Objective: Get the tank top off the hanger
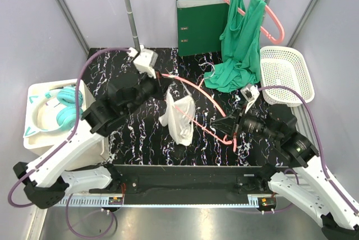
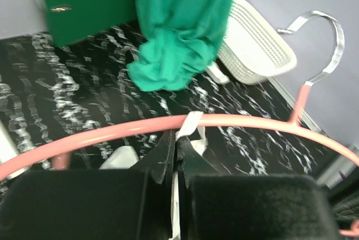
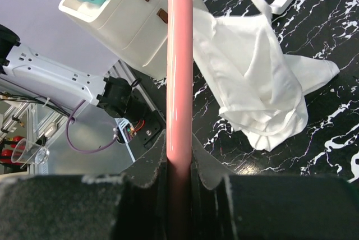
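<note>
A white tank top (image 1: pixel 178 118) hangs bunched from a pink hanger (image 1: pixel 197 94) above the black marbled table. In the left wrist view my left gripper (image 2: pixel 178 140) is shut on a thin white strap (image 2: pixel 191 124) of the tank top, just below the hanger's curved pink bar (image 2: pixel 252 121). The strap loops over that bar. My right gripper (image 3: pixel 179 158) is shut on the hanger's curved pink bar (image 3: pixel 179 55), with the tank top (image 3: pixel 255 83) draped to its right. From above, the left gripper (image 1: pixel 161 80) is at the hanger's far end and the right gripper (image 1: pixel 230 126) at its near end.
A green garment (image 1: pixel 238 44) hangs on a second pink hanger from the rack at the back right. Behind it stands a green binder (image 1: pixel 199 27). A white mesh basket (image 1: pixel 286 74) sits at the right, and teal headphones (image 1: pixel 64 108) lie on a white drawer unit at the left.
</note>
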You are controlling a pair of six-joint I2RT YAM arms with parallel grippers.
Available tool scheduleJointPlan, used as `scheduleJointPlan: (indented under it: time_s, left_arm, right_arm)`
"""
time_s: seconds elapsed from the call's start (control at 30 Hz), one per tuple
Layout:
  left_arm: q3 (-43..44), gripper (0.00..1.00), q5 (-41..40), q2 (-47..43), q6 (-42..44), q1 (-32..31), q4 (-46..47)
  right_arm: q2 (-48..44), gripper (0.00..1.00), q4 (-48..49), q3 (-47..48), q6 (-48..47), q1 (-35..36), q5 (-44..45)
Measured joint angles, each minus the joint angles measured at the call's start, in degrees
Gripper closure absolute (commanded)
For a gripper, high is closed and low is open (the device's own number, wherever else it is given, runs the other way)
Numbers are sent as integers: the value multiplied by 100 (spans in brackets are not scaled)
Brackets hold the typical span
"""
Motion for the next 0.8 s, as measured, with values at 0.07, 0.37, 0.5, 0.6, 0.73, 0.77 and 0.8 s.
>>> scheduleJointPlan:
  time_s: [0.07, 0.37, 0.5, 0.6, 0.73, 0.77, 0.8]
  left_arm:
    - [11, 100, -396, -168, 2, -13, -96]
    - [13, 100, -2238, -688, 11, 2, -186]
    - [13, 100, -2688, -601, 33, 2, -376]
    - [-46, 100, -2876, -605, 33, 2, -476]
    - [-313, 100, -3003, -717, -11, 2, -584]
    - [-376, 100, -3023, -739, -28, 2, -627]
    - [-431, 100, -3036, -754, -50, 9, -693]
  right_arm:
    - [-190, 100, -44, -72, 42, 0, 7]
    - [-1207, 100, -911, -168, 157, 0, -17]
    - [-1482, 100, -1440, -66, 160, 0, 90]
    - [-1504, 100, -1781, 212, 136, 0, 365]
    - [-1421, 100, -2068, 691, 0, 0, 802]
    - [-1370, 100, -2105, 820, -50, 0, 894]
    - [-1311, 100, -2120, 942, -98, 0, 957]
